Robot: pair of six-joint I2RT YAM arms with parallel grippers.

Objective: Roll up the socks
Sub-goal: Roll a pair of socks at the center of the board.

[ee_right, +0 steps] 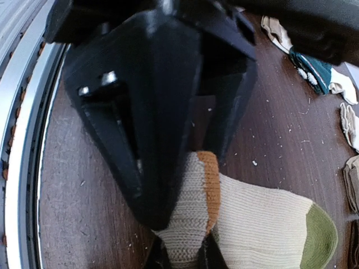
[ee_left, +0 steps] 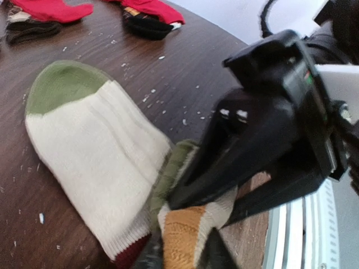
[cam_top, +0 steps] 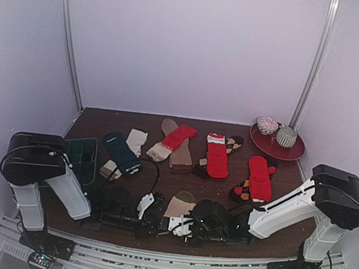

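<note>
A cream sock (cam_top: 182,203) with a green toe lies flat on the dark table near the front edge, toe pointing away. Its cuff end, with an orange band (ee_left: 180,238), is folded up. My left gripper (ee_left: 182,252) pinches that fold from one side. From the opposite side my right gripper (ee_right: 182,256) is shut on the same ribbed cuff (ee_right: 193,224). The two grippers meet nose to nose at the left gripper (cam_top: 156,221) and right gripper (cam_top: 174,225). Each black gripper body fills much of the other's wrist view and hides part of the cuff.
Several other socks lie spread further back: a teal one (cam_top: 122,152), a tan one (cam_top: 177,150), red ones (cam_top: 217,158) (cam_top: 260,178). A red plate (cam_top: 294,151) at the back right holds rolled socks. A dark green tray (cam_top: 81,156) stands at the left.
</note>
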